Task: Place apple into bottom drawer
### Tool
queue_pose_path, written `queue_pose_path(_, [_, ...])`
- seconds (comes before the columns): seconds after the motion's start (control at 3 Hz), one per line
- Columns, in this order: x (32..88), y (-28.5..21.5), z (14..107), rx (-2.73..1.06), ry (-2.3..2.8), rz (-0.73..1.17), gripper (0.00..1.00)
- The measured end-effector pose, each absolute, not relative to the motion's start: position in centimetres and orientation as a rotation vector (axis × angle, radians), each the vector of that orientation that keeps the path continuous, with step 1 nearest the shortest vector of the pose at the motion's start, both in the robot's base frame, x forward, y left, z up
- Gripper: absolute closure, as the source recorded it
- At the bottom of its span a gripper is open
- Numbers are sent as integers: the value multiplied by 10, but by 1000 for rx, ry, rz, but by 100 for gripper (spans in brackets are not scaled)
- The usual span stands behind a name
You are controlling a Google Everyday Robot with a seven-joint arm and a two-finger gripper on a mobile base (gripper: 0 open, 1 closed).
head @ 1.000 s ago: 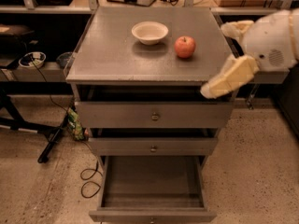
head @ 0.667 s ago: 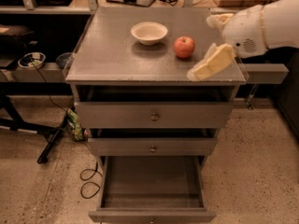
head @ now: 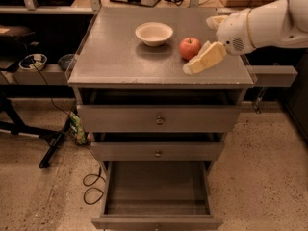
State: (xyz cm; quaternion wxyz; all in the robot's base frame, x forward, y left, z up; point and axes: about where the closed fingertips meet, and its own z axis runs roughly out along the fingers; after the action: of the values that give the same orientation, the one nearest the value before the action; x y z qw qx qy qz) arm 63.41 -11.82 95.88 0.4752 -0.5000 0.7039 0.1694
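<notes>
The red apple [head: 190, 47] sits on the cabinet top [head: 120, 57], right of centre. My gripper [head: 202, 44] reaches in from the right on a white arm and is open. One cream finger [head: 204, 59] lies just right of and in front of the apple, the other finger [head: 215, 21] is behind it to the right. The apple sits at the mouth of the gripper, not held. The bottom drawer [head: 156, 189] is pulled out and empty, straight below the cabinet front.
A cream bowl [head: 154, 33] stands on the cabinet top left of the apple. The two upper drawers [head: 159, 120] are partly open. Cables [head: 91, 182] lie on the floor to the left. A low shelf [head: 33, 61] is at left and a grey bar [head: 274, 75] at right.
My gripper has moved left and toward the back of the cabinet top, from off its right front corner to right beside the apple. The apple and bowl have not moved.
</notes>
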Motion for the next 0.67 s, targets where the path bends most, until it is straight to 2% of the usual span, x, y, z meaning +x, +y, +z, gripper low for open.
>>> queue_pose_path(0.67, [650,-123,950,-1157,1766,378,0])
